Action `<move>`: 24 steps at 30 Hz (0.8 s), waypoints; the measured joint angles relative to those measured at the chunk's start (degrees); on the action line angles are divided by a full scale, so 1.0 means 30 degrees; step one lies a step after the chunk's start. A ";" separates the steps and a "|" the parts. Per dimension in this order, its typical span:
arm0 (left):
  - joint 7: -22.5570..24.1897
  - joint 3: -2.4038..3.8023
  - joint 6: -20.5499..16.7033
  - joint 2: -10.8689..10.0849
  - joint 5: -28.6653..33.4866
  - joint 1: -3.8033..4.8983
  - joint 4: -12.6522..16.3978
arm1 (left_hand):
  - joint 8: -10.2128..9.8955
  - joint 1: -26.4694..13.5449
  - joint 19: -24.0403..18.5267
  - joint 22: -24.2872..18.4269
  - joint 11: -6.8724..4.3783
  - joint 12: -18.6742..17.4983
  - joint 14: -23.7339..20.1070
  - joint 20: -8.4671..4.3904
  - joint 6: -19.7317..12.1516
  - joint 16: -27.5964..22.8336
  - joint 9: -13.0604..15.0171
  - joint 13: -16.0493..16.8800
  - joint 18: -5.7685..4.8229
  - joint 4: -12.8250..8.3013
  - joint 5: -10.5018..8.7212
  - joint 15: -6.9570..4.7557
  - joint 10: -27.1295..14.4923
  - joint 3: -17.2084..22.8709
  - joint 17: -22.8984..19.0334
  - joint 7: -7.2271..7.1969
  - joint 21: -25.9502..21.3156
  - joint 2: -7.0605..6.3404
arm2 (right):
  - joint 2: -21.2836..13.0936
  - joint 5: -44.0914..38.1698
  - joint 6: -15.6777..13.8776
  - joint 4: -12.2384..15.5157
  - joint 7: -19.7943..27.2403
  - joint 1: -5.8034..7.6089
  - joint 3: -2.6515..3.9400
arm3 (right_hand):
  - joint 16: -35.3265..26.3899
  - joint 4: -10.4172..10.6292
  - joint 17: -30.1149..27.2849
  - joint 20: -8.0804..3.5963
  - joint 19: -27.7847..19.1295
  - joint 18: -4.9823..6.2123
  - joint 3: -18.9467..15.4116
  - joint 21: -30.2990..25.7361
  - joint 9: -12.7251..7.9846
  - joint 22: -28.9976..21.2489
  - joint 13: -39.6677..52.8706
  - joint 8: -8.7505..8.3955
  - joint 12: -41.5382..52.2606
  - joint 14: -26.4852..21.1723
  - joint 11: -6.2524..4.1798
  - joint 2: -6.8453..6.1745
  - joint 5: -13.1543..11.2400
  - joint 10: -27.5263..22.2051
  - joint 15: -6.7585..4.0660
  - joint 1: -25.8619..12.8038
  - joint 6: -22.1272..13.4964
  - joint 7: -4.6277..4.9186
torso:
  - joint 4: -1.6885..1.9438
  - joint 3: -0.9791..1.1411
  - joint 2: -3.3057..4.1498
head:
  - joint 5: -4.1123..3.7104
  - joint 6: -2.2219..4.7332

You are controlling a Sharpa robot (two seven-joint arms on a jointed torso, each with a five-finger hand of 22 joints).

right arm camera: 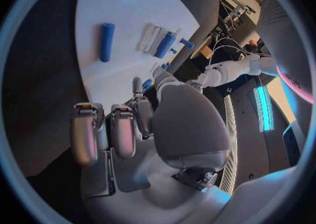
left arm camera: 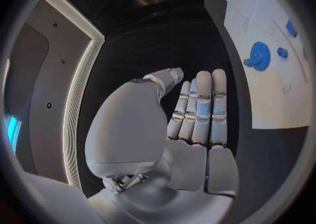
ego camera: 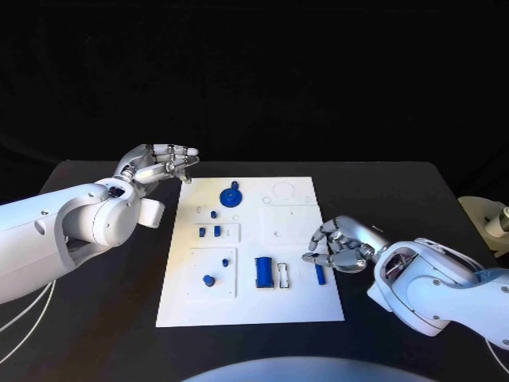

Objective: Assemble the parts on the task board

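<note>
Head view: a white task board (ego camera: 250,310) is seen lying flat in the middle of a black table (ego camera: 94,302), with small blue parts spread over it. A blue gear-like disc (ego camera: 231,195) sits near the board's far edge, a blue block (ego camera: 264,272) near the middle, and a slim blue pin (ego camera: 320,273) by the right edge. The right hand (ego camera: 337,247) is moving well above the table near that pin with its fingers curled inward, nothing being seen in them. The left hand (ego camera: 161,165) is kept beside the board's far left corner, fingers straight and close together, nothing held. The parts are judged to be light, stiff, smooth plastic, likely to slip, and best pinched across their long sides. No writing or brand can be read anywhere.
</note>
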 measured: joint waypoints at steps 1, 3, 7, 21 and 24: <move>0.0004 -0.0002 0.0000 -0.0007 0.0000 0.0000 0.0014 | 0.0000 0.0000 0.0000 0.0000 0.0000 0.0000 0.0000 0.0000 0.0000 0.0000 0.0000 -0.0001 0.0001 0.0000 0.0000 0.0000 0.0000 0.0000 0.0000 -0.0001 0.0000 0.0000 | -0.0260 -0.0145 0.0115 0.0002 -0.0034 0.0015 -0.0024 | -0.0038 0.0046 0.0000 0.0000 0.0000 0.0001 -0.0047 -0.0055 0.0082 -0.0001 -0.0001 0.0092 0.0000 0.0000 0.0000 0.0000 0.0000 0.0000 0.0000 0.0000 0.0227 -0.0047 | -0.0013 -0.0009 -0.0004 | -0.0059 0.0000; 0.0012 -0.0005 -0.0001 -0.0019 0.0000 0.0000 0.0061 | 0.0000 0.0000 0.0000 -0.0001 0.0000 0.0000 0.0000 0.0000 0.0000 0.0000 0.0000 0.0000 -0.0001 0.0000 0.0000 0.0000 0.0000 0.0000 0.0001 0.0000 0.0000 0.0000 | -0.0757 -0.0527 0.0436 0.0003 -0.0160 0.0012 -0.0080 | -0.0038 0.0046 0.0000 0.0000 0.0000 0.0000 -0.0046 -0.0056 0.0201 -0.0001 -0.0001 0.0215 -0.0149 0.0000 -0.0001 0.0000 0.0000 0.0000 0.0000 0.0000 0.0361 -0.0118 | -0.0046 -0.0020 -0.0013 | -0.0179 -0.0026; 0.0024 -0.0009 -0.0001 -0.0031 0.0000 -0.0005 0.0074 | 0.0000 0.0000 0.0000 -0.0002 0.0000 0.0000 0.0000 0.0000 0.0000 0.0000 0.0000 0.0000 -0.0001 0.0000 0.0000 0.0000 0.0000 0.0000 0.0001 -0.0001 0.0000 0.0000 | -0.1202 -0.1336 0.0970 0.0002 -0.0493 -0.0112 -0.0143 | -0.0038 0.0102 -0.0001 0.0000 -0.0001 0.0001 -0.0102 -0.0056 0.0221 -0.0002 -0.0002 0.0215 -0.0149 0.0000 -0.0001 0.0000 0.0000 0.0000 0.0000 0.0000 0.0361 -0.0118 | -0.0132 -0.0033 -0.0035 | -0.0251 -0.0055; 0.0034 -0.0017 0.0003 -0.0023 0.0000 -0.0011 0.0072 | -0.0001 0.0000 0.0000 -0.0004 0.0000 0.0000 0.0000 0.0000 0.0000 0.0000 0.0000 0.0000 0.0000 0.0000 0.0000 0.0000 0.0000 0.0000 0.0002 0.0000 0.0000 -0.0001 | -0.0549 -0.3007 0.1453 -0.0219 -0.1735 -0.0966 -0.0192 | -0.0038 0.0128 -0.0004 -0.0001 0.0000 0.0002 -0.0335 -0.0056 0.0329 -0.0005 -0.0004 0.0214 -0.0149 0.0000 -0.0002 0.0003 -0.0001 -0.0001 0.0000 -0.0259 0.0361 -0.0118 | -0.0207 -0.0018 -0.0055 | -0.0207 -0.0167; 0.0034 -0.0018 0.0004 -0.0027 0.0000 -0.0012 0.0072 | 0.0000 0.0000 0.0000 -0.0006 0.0000 0.0000 0.0000 0.0000 0.0000 0.0000 0.0001 0.0000 -0.0001 0.0000 0.0000 0.0000 0.0000 0.0000 0.0003 -0.0001 0.0000 -0.0001 | -0.0230 -0.3164 0.1431 -0.0327 -0.1898 -0.1062 -0.0195 | -0.0038 0.0180 -0.0004 -0.0001 -0.0001 0.0002 -0.0388 -0.0056 0.0350 -0.0005 -0.0004 0.0214 -0.0149 0.0000 -0.0002 -0.0074 -0.0001 -0.0001 -0.0001 -0.0335 0.0360 -0.0118 | -0.0200 -0.0018 -0.0048 | -0.0189 -0.0200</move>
